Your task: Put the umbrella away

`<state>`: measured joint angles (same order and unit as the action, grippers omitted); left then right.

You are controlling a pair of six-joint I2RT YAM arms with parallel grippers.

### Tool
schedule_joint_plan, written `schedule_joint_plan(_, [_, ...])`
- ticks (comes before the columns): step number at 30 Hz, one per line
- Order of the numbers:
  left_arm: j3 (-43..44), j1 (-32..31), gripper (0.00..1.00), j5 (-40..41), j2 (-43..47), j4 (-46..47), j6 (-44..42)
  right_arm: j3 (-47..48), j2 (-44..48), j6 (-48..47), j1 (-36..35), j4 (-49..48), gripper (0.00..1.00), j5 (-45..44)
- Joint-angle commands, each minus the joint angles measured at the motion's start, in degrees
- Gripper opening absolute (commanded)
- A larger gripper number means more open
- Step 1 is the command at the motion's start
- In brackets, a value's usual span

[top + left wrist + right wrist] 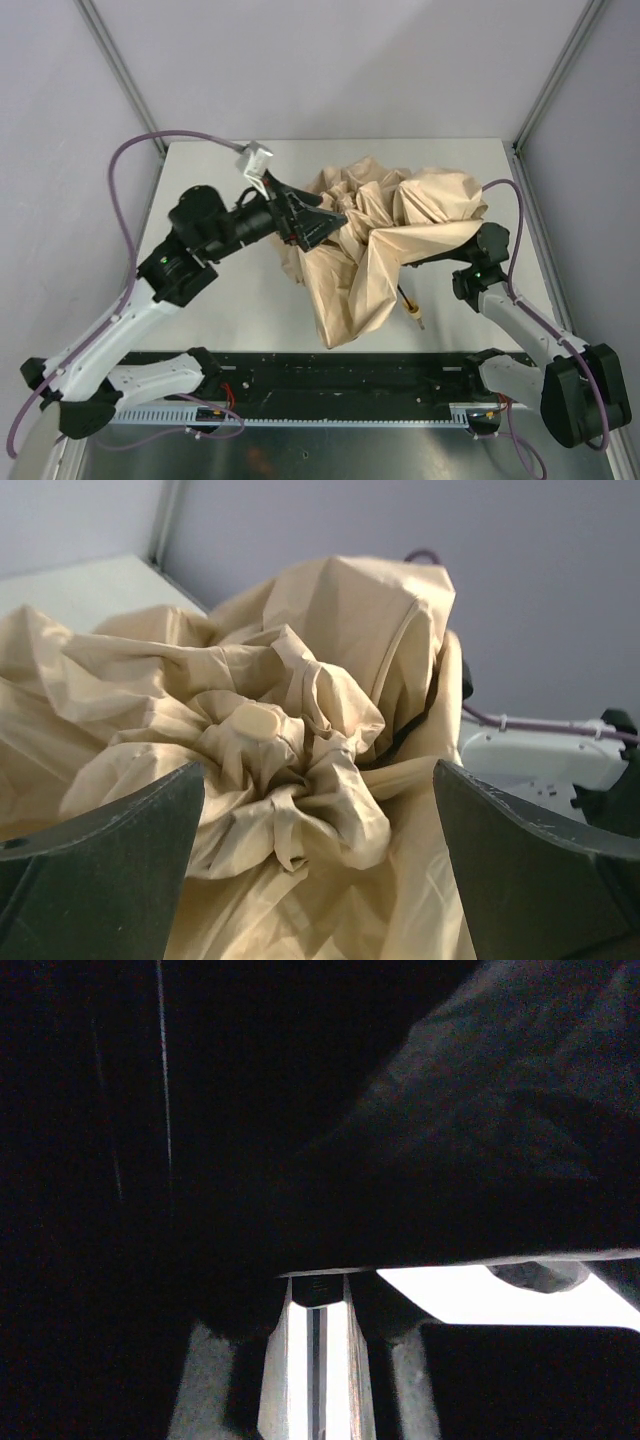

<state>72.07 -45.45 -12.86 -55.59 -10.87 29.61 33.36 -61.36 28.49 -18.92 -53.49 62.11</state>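
Since the entry runs from the left edge of the desk (250,300) to the right, the left arm comes first.

Item 1: left tool (335,228). It reaches in from the left edge toward the desk's middle. Its fingers (120,850) stand wide apart with nothing gripped. The tips are level with the left flank of the fabric, just beside it or brushing it.

Item 2: umbrella (390,240). This is a beige canopy, collapsed and heavily crumpled, heaped from the middle of the desk toward the right edge. Its round crown cap (255,720) faces the left tool, directly ahead between the open fingers. A thin black shaft ends in a small tan handle (415,318), which pokes out below the fabric toward the near edge, right of centre. The long axis appears to run from the cap at mid-desk obliquely down to that handle.

Item 3: right tool (316,1360). It enters from the right edge and is buried beneath the canopy. Its own view is almost wholly dark, but it is most likely gripping something.

Note: the left tool is the nearer one to the crown, which lies straight in front of it. The right arm (490,250) lies nearer the shaft and handle end.
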Motion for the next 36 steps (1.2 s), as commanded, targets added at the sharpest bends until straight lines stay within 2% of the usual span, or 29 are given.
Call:
schedule_joint_plan(1, [0.9,0.5,1.0,-7.7,-1.0,2.5,0.2,2.7,1.0,-3.7,-2.2,0.8,0.0,-3.1])
schedule_joint_plan(5, [-1.9,0.4,0.99,-4.5,-0.3,2.8,2.1,2.7,0.0,-3.4,-2.5,0.0,0.0,-5.1])
schedule_joint_plan(11, [-11.3,0.4,0.99,9.5,7.6,2.9,7.2,2.7,-0.2,-3.3,-2.2,1.1,0.0,-8.2])
schedule_joint_plan(17, [-11.5,0.5,0.99,8.6,4.9,3.1,9.1,2.7,-0.2,-1.5,-3.1,-0.9,0.0,-8.1])
schedule_joint_plan(20, [-9.9,0.7,0.99,7.7,3.3,2.7,7.5,2.7,-0.2,-1.2,-3.2,-1.1,0.0,-8.0])
schedule_joint_plan(25, [-16.3,0.9,0.99,17.8,12.4,1.9,10.8,2.7,1.1,-2.2,-2.1,1.2,0.0,-8.5])
schedule_joint_plan(30, [-19.3,1.0,0.99,15.9,17.6,-0.8,14.0,2.7,1.3,-2.3,-1.3,1.6,0.0,-7.9])
schedule_joint_plan(36, [-19.1,1.1,0.99,9.6,14.3,-3.8,19.9,2.7,1.5,-2.8,-1.1,2.5,0.0,-8.0])
